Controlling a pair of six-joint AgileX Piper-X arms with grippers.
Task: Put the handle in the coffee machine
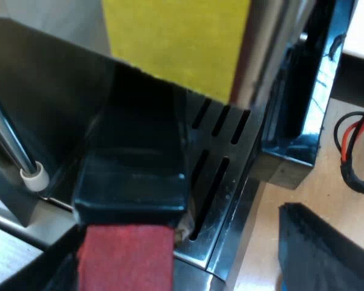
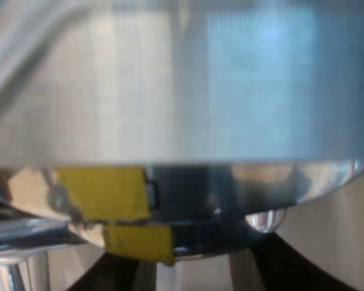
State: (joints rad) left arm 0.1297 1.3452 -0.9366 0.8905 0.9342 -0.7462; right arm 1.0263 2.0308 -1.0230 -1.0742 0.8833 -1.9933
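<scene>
Sitting above slotted tray (image 1: pixel 230 203): handle (image 1: pixel 133 176); wood tbl (image 1: pixel 309 188) beside.

This is looking like a lab test bench: a steel espresso machine (image 1: pixel 242 200) is standing on a pale wooden tabletop (image 1: pixel 303 194), with yellow tape (image 1: pixel 176 42) sticking to its body.

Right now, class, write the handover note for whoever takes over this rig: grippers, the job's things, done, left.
Left gripper: open, astride the dark handle's red end, not clamping it.
Right gripper: close against the shiny steel espresso machine with yellow tape; state unclear.
Handle reaches under the machine's front, above the slotted metal drip tray.
Done: handle brought to the machine. Left: check it is locked, then back off.
</scene>
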